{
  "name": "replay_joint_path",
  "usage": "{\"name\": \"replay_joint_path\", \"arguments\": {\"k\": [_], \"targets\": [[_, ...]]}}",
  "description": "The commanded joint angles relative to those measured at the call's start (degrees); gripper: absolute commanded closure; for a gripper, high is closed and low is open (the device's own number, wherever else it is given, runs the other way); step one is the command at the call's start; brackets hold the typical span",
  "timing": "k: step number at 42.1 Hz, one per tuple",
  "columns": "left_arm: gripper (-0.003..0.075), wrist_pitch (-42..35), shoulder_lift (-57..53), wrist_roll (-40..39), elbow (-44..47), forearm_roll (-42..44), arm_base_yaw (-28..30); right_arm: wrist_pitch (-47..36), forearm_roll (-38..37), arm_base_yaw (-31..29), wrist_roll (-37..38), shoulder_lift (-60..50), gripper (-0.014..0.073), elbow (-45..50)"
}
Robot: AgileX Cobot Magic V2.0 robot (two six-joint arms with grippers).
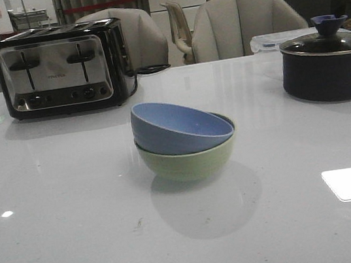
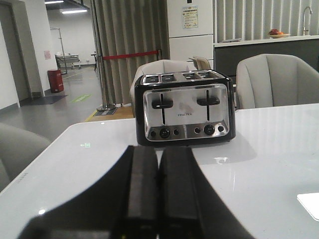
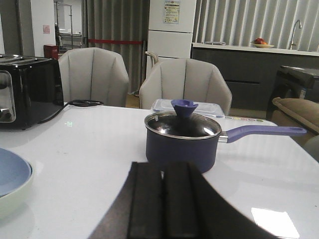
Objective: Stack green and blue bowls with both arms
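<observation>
Our muted grey-blue round bowl (image 1: 178,126) already sits tilted inside the pale sage green round bowl (image 1: 189,159). Both lie left of our right hand (image 3: 163,199), which is clenched and empty; our left hand (image 2: 158,196), likewise clenched, faces the toaster.

A kitchen-and-dining showroom or demo space inside a larger building. A glossy white bench (image 1: 76,219) carries household kitchenware — a chrome and black four-slot toaster (image 1: 61,70) and a dark navy lidded pot (image 1: 329,65). Padded beige dining chairs (image 1: 239,26) stand behind it. Further back are a tall white fridge (image 3: 171,27), a dark counter (image 3: 249,64) with a curved tap (image 3: 297,27) and a plate of fruit (image 3: 260,43). Beyond a grey curtain (image 2: 129,50), a red rope barrier (image 2: 132,55) and an open polished-floor hall suggest an institutional setting — not a private home.
</observation>
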Motion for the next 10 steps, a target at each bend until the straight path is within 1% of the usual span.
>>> {"name": "replay_joint_path", "arguments": {"k": [1, 10], "targets": [[0.0619, -5.0, -1.2, -0.2, 1.2, -0.4, 0.1, -5.6, -0.4, -0.2, -0.5, -1.3, 0.0559, 0.0], [0.0619, -5.0, -1.2, -0.2, 1.2, -0.4, 0.1, -5.6, -0.4, -0.1, -0.5, -1.3, 0.0559, 0.0]]}}
